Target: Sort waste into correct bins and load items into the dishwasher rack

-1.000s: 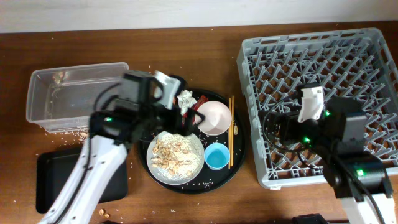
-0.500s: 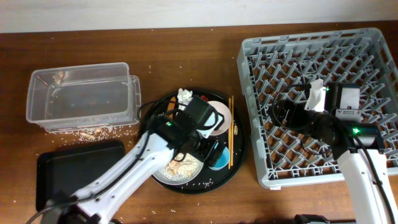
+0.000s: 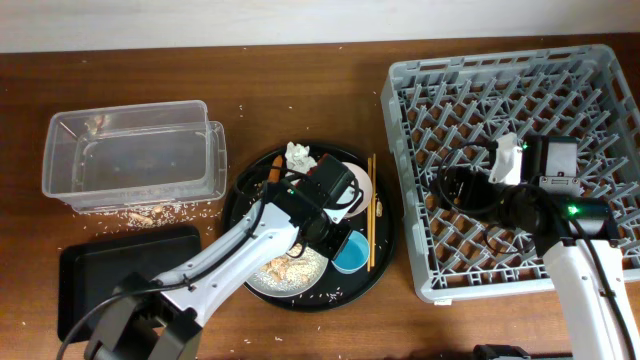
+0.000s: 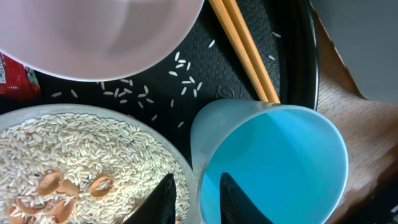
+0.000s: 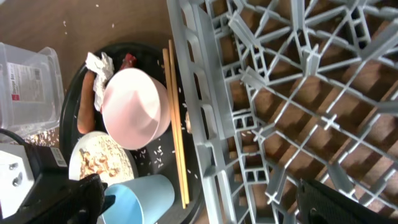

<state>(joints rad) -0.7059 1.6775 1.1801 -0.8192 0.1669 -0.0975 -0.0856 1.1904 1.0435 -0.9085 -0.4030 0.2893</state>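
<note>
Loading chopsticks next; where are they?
Overhead, the chopsticks lie along the right side of the round black tray, between the bowl and the dishwasher rack.

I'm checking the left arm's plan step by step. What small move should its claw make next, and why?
Probably close the left claw on the small blue plastic cup. In the left wrist view its fingers straddle the cup's rim, one inside and one outside next to the round pale plate of rice, and the jaws stand open, so a grip seems ready.
</note>
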